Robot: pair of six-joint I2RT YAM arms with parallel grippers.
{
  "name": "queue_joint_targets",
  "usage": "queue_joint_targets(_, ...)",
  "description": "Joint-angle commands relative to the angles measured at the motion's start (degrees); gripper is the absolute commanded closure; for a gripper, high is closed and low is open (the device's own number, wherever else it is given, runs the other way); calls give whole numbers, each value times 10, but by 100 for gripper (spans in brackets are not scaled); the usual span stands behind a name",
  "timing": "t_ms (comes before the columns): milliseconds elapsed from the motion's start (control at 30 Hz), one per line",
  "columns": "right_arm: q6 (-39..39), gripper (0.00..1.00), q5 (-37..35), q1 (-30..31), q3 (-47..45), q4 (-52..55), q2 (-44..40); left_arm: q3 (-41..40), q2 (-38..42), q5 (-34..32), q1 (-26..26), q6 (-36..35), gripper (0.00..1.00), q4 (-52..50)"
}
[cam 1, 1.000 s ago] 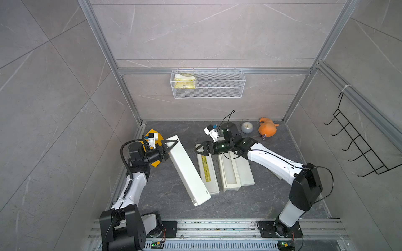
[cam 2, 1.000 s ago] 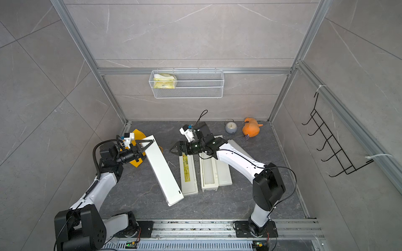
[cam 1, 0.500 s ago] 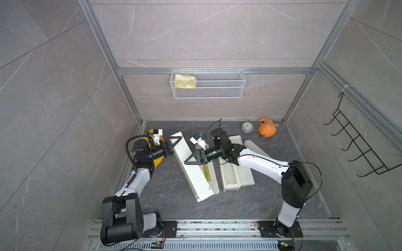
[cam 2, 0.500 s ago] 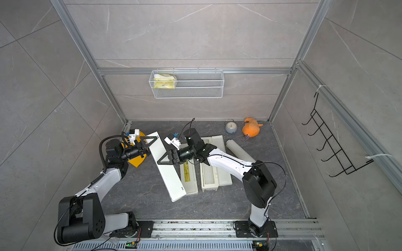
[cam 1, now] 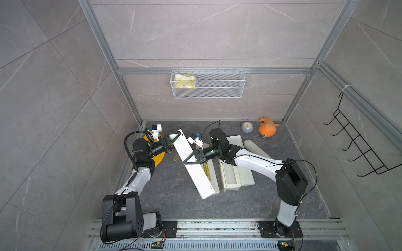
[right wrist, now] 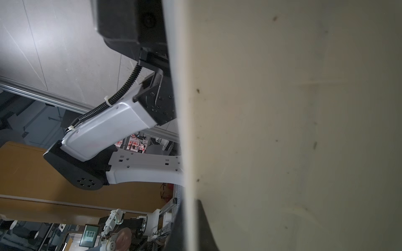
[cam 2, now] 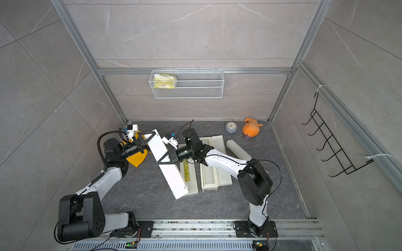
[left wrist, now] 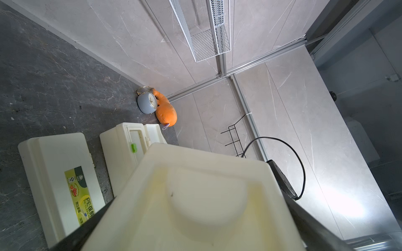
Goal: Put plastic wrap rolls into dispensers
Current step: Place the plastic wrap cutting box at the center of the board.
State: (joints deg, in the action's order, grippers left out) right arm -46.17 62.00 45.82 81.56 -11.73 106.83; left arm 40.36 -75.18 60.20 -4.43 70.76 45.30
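While tight in the right tool [cam 1: 189,159], dispenser [cam 1: 196,175] end inside left tool [cam 1: 174,142], grip unclear.

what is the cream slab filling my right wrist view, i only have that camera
Observer: It's a long white dispenser, lying diagonally. The right gripper is shut on its long edge, partway along.
Operator: where is the left gripper
Observer: The left gripper straddles the dispenser's far end; I cannot tell whether it presses.
Operator: any roll outside the boxes
Observer: One plastic wrap roll lies beside an open dispenser.
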Motion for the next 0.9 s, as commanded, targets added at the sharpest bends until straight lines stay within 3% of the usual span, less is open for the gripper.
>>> queue_joint_targets(0, -39, 99, -6, -5, -21, -27, 2, 25, 4, 18, -3, 16, 0, 35)
queue_joint_targets(100, -38, 100, -12, -12, -37, -25, -10, 46, 12, 20, -28, -16, 0, -32)
queue_joint_targets(333, -32, 100, -25, -21, -75, -3, -25, 113, 14, 48, -95, -12, 0, -53)
queue_joint_targets(533, -32, 100, -54, -21, -68, 23, -13, 152, 33, 36, -138, -95, 0, -191)
queue_joint_targets(733, -23, 100, -145, -13, -13, 109, 21, 152, 77, -25, -145, -205, 0, -390)
queue_joint_targets(867, -33, 100, -287, 9, 56, 214, 66, 123, 136, -101, -146, -267, 0, -504)
